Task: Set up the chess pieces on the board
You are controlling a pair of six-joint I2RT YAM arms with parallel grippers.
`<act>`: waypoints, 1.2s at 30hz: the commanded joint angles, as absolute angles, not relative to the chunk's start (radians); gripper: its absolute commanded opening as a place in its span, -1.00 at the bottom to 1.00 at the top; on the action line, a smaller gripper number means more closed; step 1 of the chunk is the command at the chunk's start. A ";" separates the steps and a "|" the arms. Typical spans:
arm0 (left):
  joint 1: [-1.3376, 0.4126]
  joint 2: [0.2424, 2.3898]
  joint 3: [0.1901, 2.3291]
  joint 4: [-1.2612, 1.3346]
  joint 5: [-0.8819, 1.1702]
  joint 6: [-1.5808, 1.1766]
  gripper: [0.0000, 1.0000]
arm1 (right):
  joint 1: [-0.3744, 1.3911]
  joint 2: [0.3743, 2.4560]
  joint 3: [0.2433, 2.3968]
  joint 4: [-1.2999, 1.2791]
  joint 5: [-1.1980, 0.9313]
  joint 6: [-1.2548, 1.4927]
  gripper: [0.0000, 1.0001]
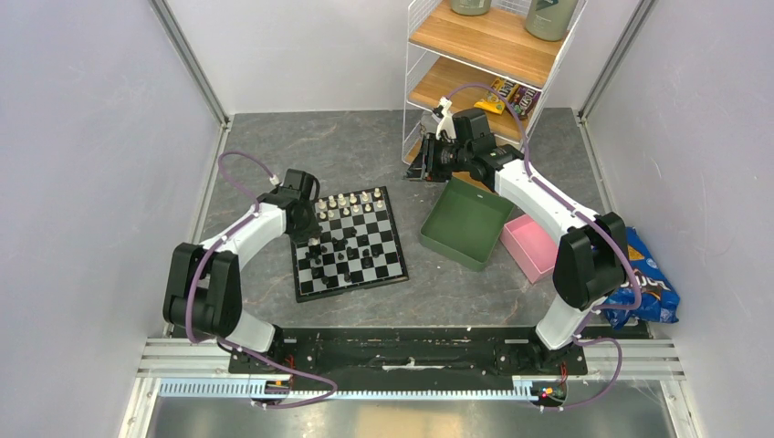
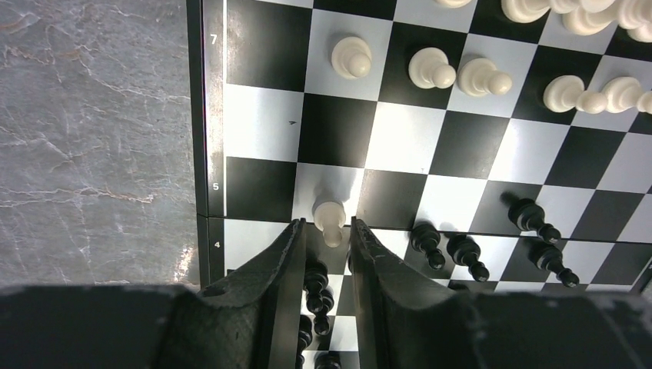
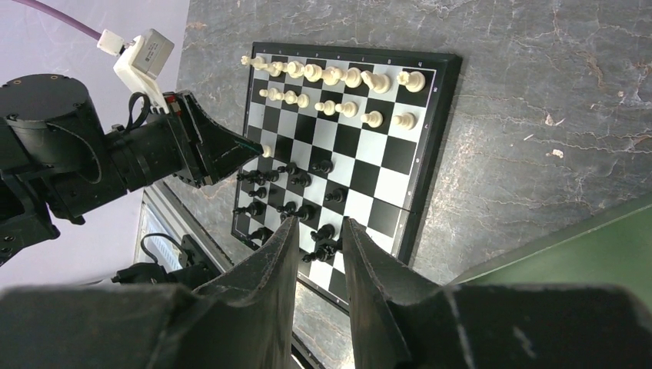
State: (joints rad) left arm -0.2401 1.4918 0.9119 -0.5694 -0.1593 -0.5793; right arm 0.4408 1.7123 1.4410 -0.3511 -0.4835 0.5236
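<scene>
The chequered board (image 1: 392, 239) lies left of centre; it also shows in the left wrist view (image 2: 407, 138) and the right wrist view (image 3: 399, 154). Cream-white pieces (image 1: 351, 203) fill its far two rows. Black pieces (image 1: 342, 255) stand scattered across the near half. My left gripper (image 1: 313, 239) (image 2: 327, 229) is low over the board's left edge, its jaws narrowly apart around a lone white pawn (image 2: 330, 217) standing on a white square, with a small gap each side. My right gripper (image 1: 422, 166) (image 3: 319, 223) hangs open and empty, high behind the green tray.
A green tray (image 1: 465, 224) and a pink tray (image 1: 529, 245) sit right of the board. A wire shelf with wooden boards (image 1: 484, 41) holding candy packs (image 1: 511, 96) stands at the back. A blue snack bag (image 1: 653, 287) lies at the right edge.
</scene>
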 commanded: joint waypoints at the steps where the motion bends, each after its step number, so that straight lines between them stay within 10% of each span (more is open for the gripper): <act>1: -0.244 1.504 0.910 -0.561 -0.179 -0.563 -0.32 | 0.437 1.712 1.479 -0.311 -0.511 0.519 -0.30; 15: -0.245 1.499 0.905 -0.561 -0.193 -0.570 -0.71 | 0.435 1.722 1.482 -0.312 -0.516 0.521 -0.31; 36: -0.167 1.612 1.075 -0.584 -0.291 -0.541 -0.79 | 0.429 1.740 1.489 -0.322 -0.521 0.512 -0.30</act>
State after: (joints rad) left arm -0.1883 1.5890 1.0214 -0.5957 -0.2615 -0.5774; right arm 0.4343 1.7370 1.4425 -0.3515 -0.5003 0.5236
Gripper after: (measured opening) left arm 0.149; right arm 0.349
